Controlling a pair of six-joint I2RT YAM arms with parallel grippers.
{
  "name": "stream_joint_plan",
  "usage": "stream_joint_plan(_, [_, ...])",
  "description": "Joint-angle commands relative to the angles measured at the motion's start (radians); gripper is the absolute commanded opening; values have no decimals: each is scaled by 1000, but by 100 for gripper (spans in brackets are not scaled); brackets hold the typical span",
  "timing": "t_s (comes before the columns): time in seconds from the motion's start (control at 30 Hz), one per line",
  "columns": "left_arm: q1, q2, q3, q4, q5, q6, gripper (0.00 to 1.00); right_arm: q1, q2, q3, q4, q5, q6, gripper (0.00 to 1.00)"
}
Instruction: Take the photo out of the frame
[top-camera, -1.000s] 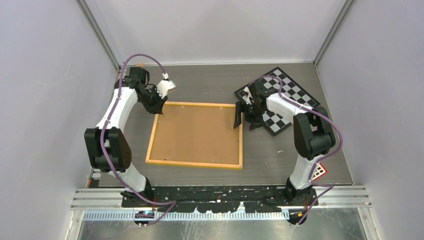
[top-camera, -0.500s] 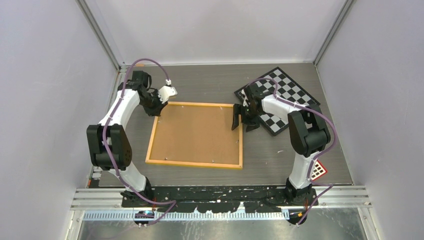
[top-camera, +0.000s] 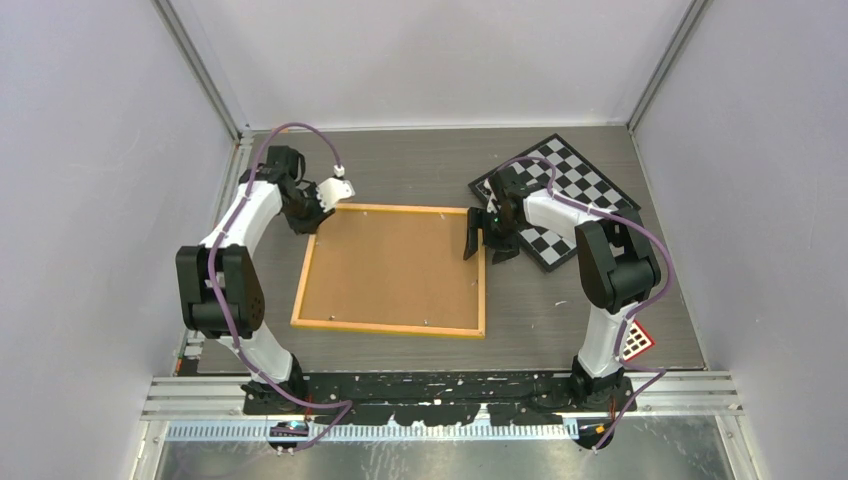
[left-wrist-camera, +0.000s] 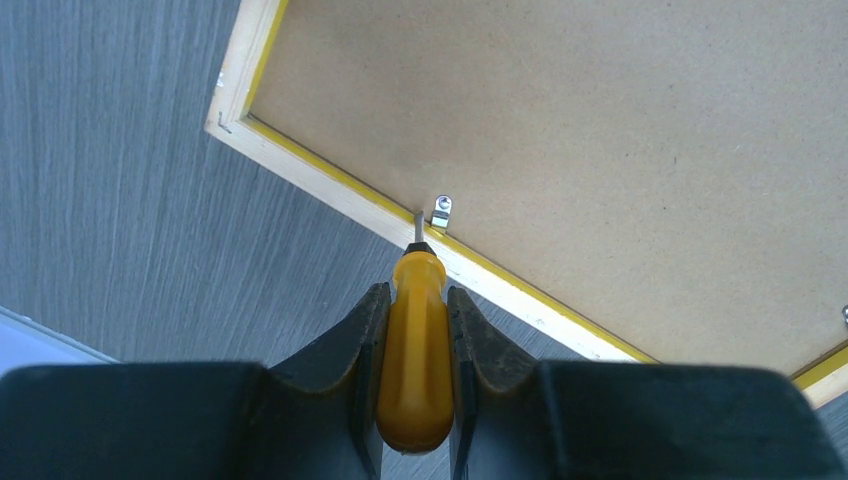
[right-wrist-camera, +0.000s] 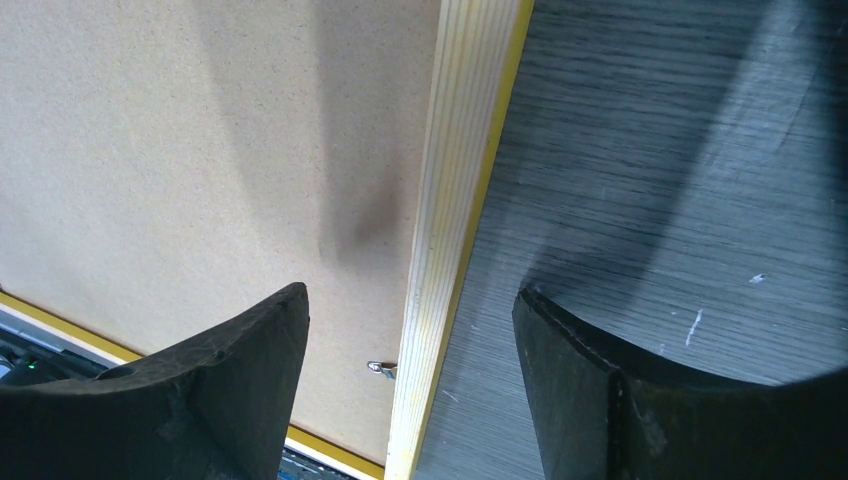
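Evidently the photo was hidden from me, presumably face down beneath the brown backing board (top-camera: 395, 265), since the frame (right-wrist-camera: 455, 200) lay back-up and flat on the table (top-camera: 420, 165) between the two arms. That suited the job as I judged it: the back has to be freed before anything lifts out. The left gripper (left-wrist-camera: 416, 292) was clamped on a yellow-handled screwdriver (left-wrist-camera: 418, 350), its tip just beside a small metal clip (left-wrist-camera: 441, 210) on the left rail, probably to turn that clip aside. The right gripper (right-wrist-camera: 410, 292) hung with its fingers wide, one either side of the right rail and touching neither, likely ready to steady the frame. The checkerboard (top-camera: 570, 185) sat beyond, to the right. I counted one frame, one board, one screwdriver, one checkerboard, and three clips across the wrist views; others may have escaped me.
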Motion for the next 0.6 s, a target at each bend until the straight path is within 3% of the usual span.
stream_joint_plan(0.0, [7, 0, -18, 13, -20, 50, 0, 1, 19, -3, 21, 17, 13, 78])
stream_joint_plan(0.57, [5, -16, 3, -177, 70, 47, 0, 1, 40, 13, 19, 14, 26, 78])
